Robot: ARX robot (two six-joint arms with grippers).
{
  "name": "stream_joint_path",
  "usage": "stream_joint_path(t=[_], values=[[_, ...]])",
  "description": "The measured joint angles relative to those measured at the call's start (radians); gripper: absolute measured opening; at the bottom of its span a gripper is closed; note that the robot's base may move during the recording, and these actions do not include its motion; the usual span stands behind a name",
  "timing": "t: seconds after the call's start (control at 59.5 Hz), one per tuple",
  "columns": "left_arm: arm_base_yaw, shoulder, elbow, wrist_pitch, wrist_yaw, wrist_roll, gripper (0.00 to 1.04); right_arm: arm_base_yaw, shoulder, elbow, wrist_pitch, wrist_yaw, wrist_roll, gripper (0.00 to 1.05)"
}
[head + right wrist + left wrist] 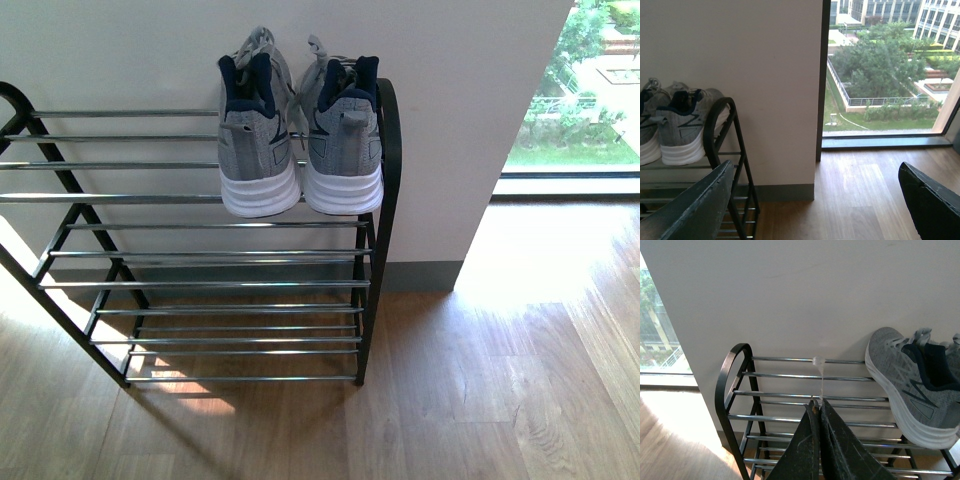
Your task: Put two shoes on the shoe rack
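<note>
Two grey knit shoes stand side by side at the right end of the shoe rack's top tier, heels toward me: the left shoe and the right shoe. Neither arm shows in the front view. In the left wrist view my left gripper is shut with a thin clear strand at its tips, in front of the rack and left of a shoe. In the right wrist view my right gripper is open and empty over bare floor, to the right of the rack's end loop and the shoes.
The rack stands against a white wall on a wooden floor. A floor-level window lies to the right of the wall. The lower tiers of the rack hold nothing.
</note>
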Motion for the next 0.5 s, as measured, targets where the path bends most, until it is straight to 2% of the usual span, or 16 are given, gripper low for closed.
stream_joint_path(t=[0.134, 0.504], values=[[0.040, -0.070, -0.081, 0.016, 0.014, 0.000, 0.01, 0.000, 0.000, 0.000, 0.000, 0.000, 0.000, 0.96], [0.040, -0.437, -0.156, -0.282, 0.019, 0.000, 0.01, 0.000, 0.000, 0.000, 0.000, 0.000, 0.000, 0.96]])
